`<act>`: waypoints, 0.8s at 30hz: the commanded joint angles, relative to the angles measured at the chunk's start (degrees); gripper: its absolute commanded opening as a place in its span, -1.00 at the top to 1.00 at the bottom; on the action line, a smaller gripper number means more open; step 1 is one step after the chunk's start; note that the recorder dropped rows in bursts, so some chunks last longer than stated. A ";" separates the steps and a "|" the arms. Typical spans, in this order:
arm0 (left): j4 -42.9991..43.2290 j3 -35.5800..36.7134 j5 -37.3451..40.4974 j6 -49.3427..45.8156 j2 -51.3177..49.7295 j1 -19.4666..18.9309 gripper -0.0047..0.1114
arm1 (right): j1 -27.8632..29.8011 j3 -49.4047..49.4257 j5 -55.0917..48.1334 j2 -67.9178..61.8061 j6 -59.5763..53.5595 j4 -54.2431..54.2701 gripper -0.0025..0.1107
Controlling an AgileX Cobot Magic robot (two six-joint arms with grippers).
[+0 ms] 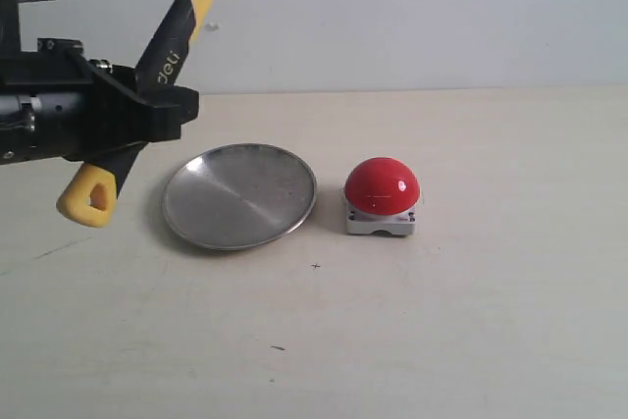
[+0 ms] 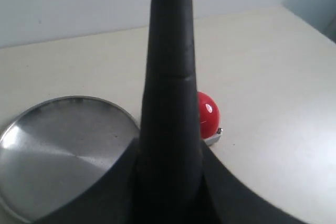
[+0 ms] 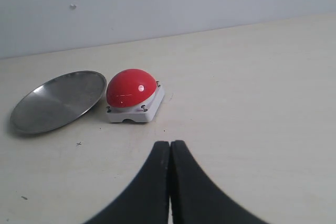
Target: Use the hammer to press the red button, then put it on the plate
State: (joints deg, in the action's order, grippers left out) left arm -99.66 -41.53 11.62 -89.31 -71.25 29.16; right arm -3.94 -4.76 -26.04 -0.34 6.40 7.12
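My left gripper [image 1: 162,110] is shut on the black grip of the hammer [image 1: 175,41], held in the air at the left. Its handle slants up to the right; the yellow looped end [image 1: 90,196] hangs low and the head is mostly cut off at the top edge. In the left wrist view the hammer handle [image 2: 170,93] fills the middle between the jaws. The silver plate [image 1: 238,195] lies right of the gripper, and the red button [image 1: 382,186] sits just right of the plate. My right gripper [image 3: 170,148] is shut and empty, short of the red button [image 3: 131,88].
Everything rests on a pale beige table [image 1: 471,321] with a plain light wall behind it. A few small dark specks mark the table top in front of the plate.
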 commanded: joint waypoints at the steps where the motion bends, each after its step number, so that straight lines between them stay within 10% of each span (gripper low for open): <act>1: -0.29 0.54 9.12 1.35 1.33 -5.11 0.92 | -0.11 0.39 0.20 0.34 -0.58 0.06 0.96; 14: -0.29 1.25 31.58 1.97 1.33 -20.18 0.92 | -0.11 0.39 0.20 0.34 -0.58 0.06 0.96; 24: -0.29 4.87 40.55 -3.24 1.33 -21.28 0.92 | -0.11 0.39 -0.81 0.34 -0.58 0.06 0.96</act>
State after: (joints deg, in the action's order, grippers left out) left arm -97.00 -36.60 49.27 -91.30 -70.92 8.05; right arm -3.94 -4.76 -26.69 -0.34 6.40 7.12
